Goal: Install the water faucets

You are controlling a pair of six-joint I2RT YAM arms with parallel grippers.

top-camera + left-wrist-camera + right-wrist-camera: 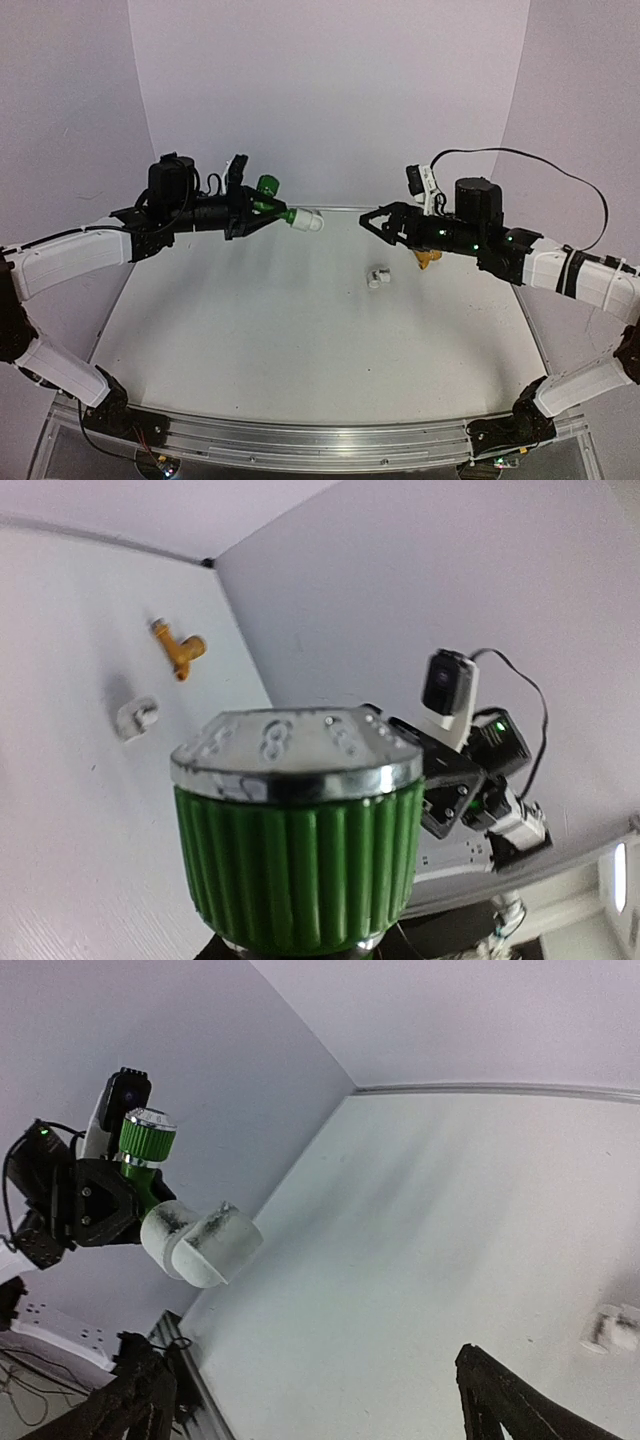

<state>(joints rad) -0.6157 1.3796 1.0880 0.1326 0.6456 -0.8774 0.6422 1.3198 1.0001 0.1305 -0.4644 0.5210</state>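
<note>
The green water faucet (264,186) is held in the air at the back left, with my left gripper (262,210) shut on its body. A white pipe fitting (308,221) sits on the end of its spout. The ribbed green knob (300,850) fills the left wrist view. My right gripper (368,222) hangs open a short way right of that fitting, apart from it, with nothing between its fingers (510,1400). In the right wrist view the green faucet (146,1138) and fitting (195,1240) show at upper left. The yellow-gold faucet (430,258) lies on the table under the right arm.
A loose white pipe fitting (378,277) lies on the white table near the middle, also seen from the wrists (135,716) (612,1328). Grey walls close the back and sides. A metal rail (300,440) runs along the near edge.
</note>
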